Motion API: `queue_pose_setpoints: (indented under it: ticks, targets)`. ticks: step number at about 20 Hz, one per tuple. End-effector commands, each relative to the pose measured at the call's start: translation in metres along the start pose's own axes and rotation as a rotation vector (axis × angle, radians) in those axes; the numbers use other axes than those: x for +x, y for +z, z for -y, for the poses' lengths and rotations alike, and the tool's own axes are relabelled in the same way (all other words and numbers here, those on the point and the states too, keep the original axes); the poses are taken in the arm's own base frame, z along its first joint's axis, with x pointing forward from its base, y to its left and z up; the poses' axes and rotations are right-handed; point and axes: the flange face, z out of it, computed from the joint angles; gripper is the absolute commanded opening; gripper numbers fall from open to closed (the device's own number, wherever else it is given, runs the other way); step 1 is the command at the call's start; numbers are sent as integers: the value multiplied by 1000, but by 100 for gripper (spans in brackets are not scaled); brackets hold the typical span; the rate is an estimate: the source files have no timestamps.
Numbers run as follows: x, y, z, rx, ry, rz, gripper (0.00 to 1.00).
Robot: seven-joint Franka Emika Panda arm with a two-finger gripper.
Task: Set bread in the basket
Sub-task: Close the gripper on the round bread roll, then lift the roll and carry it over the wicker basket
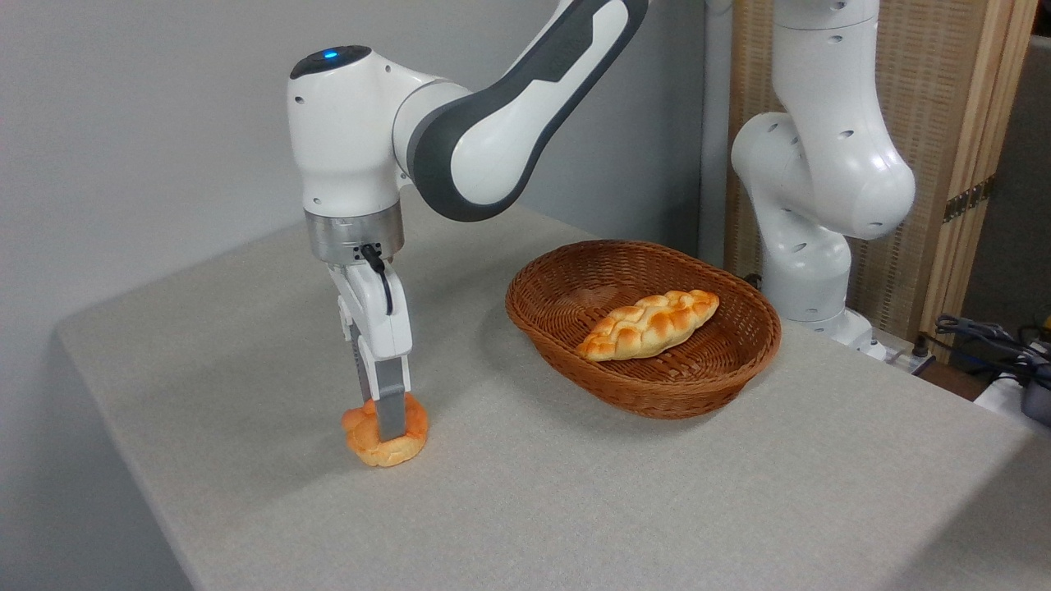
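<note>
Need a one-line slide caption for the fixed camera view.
Panda pincer straddles the small bun on the table; a braided loaf already lies in the wicker basket.

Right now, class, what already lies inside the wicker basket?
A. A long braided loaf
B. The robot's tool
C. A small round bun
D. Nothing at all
A: a long braided loaf lies in the basket, while the round bun sits on the table at the tool.

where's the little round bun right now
The bun sits on the table at lower left of the camera view, well away from the table's edges, with the gripper down around it. The basket holding the braided loaf stands apart to its right.
</note>
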Motion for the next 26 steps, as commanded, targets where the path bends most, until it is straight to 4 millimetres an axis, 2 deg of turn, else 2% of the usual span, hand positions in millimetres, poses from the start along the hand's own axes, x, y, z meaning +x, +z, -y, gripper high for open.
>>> queue_pose_setpoints:
  ticks: [1, 6, 7, 8, 9, 14, 16, 17, 19, 21, 23, 26]
  targets:
    - [-4, 0, -3, -1, 18, 14, 19]
    - [-7, -8, 1, 5, 5, 3, 16]
    - [-7, -9, 1, 2, -6, -2, 12]
    - [-9, -14, 1, -3, -9, 2, 4]
    - [-14, -20, 0, -16, -6, 15, 2]
    - [-21, -37, 2, -16, -22, 15, 2]
    - [-25, -53, 4, -22, -27, 21, 2]
    - [-31, -62, 6, -29, -38, 29, 2]
    - [-54, -94, 8, -43, -54, 38, 2]
    - [-81, -133, -3, -78, -42, 57, 2]
    - [-110, -160, -19, -139, 25, 84, 2]
    - [-128, -171, -42, -234, 159, 144, 4]
